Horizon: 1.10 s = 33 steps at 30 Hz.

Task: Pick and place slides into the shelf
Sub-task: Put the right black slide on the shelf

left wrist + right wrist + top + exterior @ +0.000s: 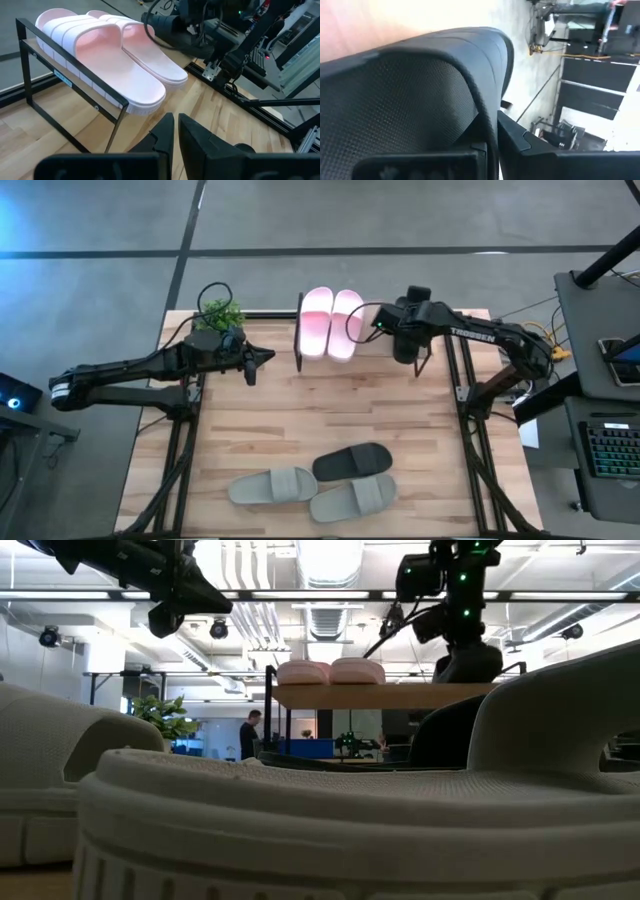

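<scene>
Hands closed, left empty, right on a black slide: left hand beside the low black-framed, wood-topped shelf at the counter's far edge, right hand beyond it. Pale pink slides are shelved. Black slide and grey-green slides lie near the front edge, long axes crosswise, roughly equidistant from both.

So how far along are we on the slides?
Done: the pink pair sits on the shelf.
In hand: the right pincer, by the shelf's end, is shut on what looks like a black slide. The left pincer is shut and empty beside the shelf.
Left: the other black slide and both grey-green slides lie on the table's near side.
</scene>
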Each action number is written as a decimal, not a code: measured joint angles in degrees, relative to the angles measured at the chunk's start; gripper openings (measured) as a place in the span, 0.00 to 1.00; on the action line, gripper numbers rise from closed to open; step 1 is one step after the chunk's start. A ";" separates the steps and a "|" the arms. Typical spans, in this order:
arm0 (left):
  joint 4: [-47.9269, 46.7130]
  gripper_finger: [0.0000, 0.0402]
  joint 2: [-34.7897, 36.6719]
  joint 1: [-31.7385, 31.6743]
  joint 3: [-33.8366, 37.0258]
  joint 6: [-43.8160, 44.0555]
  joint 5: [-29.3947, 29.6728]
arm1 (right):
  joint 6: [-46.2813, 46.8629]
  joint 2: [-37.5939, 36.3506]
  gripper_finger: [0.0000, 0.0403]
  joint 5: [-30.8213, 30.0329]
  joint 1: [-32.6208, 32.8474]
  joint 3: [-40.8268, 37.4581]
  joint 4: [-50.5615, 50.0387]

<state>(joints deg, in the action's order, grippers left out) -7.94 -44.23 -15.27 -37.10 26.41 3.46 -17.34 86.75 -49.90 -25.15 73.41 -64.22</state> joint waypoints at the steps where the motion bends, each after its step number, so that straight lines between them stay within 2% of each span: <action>1: 0.00 0.03 0.00 0.00 0.00 0.02 -0.02 | 0.02 -0.52 0.03 -0.59 0.02 0.00 0.00; 13: 0.02 0.03 0.00 0.00 0.00 0.15 1.38 | -7.67 -2.74 0.03 0.25 -0.72 -2.83 1.10; 27: 0.02 0.03 0.00 0.00 0.00 0.16 2.82 | -8.47 -3.48 0.03 1.03 -0.81 -3.82 3.53; 33: 0.02 0.03 0.00 -0.02 0.00 0.15 3.06 | -8.17 -3.75 0.14 2.33 -1.12 -4.06 3.60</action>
<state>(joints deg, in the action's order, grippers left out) -7.92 -44.23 -15.29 -37.10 26.57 6.52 -25.52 83.00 -47.57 -26.27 69.34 -60.62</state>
